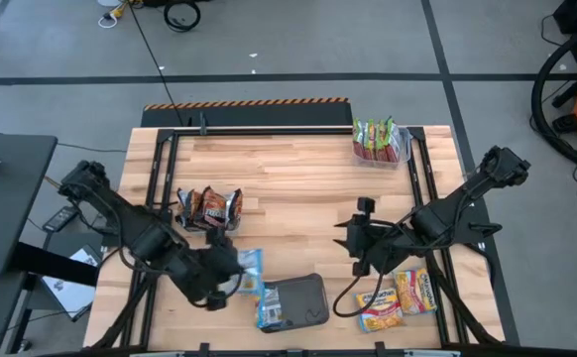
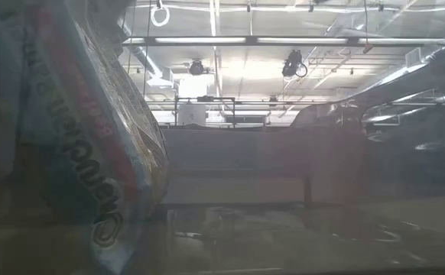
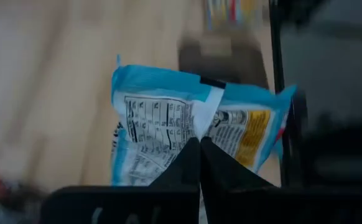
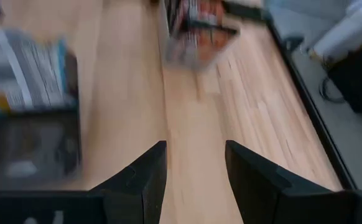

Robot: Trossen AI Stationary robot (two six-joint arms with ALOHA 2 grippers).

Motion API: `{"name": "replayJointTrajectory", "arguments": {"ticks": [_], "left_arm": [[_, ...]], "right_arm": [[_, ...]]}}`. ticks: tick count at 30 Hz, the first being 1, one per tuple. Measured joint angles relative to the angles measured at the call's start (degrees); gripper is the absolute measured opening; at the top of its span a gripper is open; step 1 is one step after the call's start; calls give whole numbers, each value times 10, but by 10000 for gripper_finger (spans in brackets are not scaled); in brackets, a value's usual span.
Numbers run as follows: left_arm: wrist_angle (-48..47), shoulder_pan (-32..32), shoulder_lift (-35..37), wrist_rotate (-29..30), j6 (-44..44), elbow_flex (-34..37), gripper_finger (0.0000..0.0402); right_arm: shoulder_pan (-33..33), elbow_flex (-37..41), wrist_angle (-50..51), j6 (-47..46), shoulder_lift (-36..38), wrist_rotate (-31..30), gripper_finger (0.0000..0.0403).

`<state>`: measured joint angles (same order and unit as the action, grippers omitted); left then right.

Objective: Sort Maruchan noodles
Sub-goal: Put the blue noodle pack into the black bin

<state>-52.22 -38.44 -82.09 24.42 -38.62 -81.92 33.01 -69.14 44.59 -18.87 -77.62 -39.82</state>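
My left gripper (image 1: pixel 231 270) hangs over the table's near left part, shut on a blue-white noodle packet (image 1: pixel 252 265) whose printed back (image 3: pixel 168 118) faces the wrist camera. A second blue-white packet (image 1: pixel 269 308) lies partly on the dark grey tray (image 1: pixel 306 297) and looms close in the low view (image 2: pixel 92 153). Dark red-brown packets (image 1: pixel 210 207) sit in a clear tub, and green ones (image 1: pixel 378 137) fill a tub at the far right. Yellow-orange packets (image 1: pixel 400 297) lie flat near the right edge. My right gripper (image 4: pixel 195 155) is open above bare wood right of centre (image 1: pixel 351 241). My left gripper pinches the blue-white packet between its two fingers at the middle of its printed back (image 3: pixel 201 132), where the wrapper puckers into a fold. The packet sticks out ahead of the fingertips (image 3: pixel 190 158). No part of it touches the table.
A black frame rail (image 1: pixel 269 130) borders the wooden tabletop on its far side, with more rails down both sides. Bare wood (image 1: pixel 288 178) lies open between the two tubs. The red-brown tub (image 4: pixel 199 31) stands ahead of my right gripper.
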Motion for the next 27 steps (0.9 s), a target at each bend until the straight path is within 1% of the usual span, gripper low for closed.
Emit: {"name": "replayJointTrajectory", "arguments": {"ticks": [3, 5, 8, 10, 13, 16, 21, 24, 27], "left_arm": [[97, 20, -14, 69, 43, 0, 1], [164, 34, -31, 98, 65, 0, 1], [266, 52, -60, 116, 90, 0, 1], [316, 55, -83, 111, 91, 0, 1], [377, 48, -127, 90, 84, 0, 1], [423, 34, -167, 91, 70, 1, 1], [455, 24, -216, 102, 63, 1, 0], [513, 25, -244, 98, 90, 1, 0], [549, 28, -274, 96, 118, 0, 0]], "right_arm": [[-11, 36, -119, 36, -1, 3, 168], [-18, 70, -214, 52, -1, 37, 168], [-23, 119, -335, 54, -1, 100, 168], [-20, 140, -366, 50, -2, 131, 168], [-3, 144, -350, 31, -2, 151, 168], [26, 144, -326, -3, -2, 157, 168], [82, 144, -298, -73, 0, 130, 168], [112, 144, -270, -133, 0, 119, 168], [138, 144, -244, -197, 0, 127, 168]]}}
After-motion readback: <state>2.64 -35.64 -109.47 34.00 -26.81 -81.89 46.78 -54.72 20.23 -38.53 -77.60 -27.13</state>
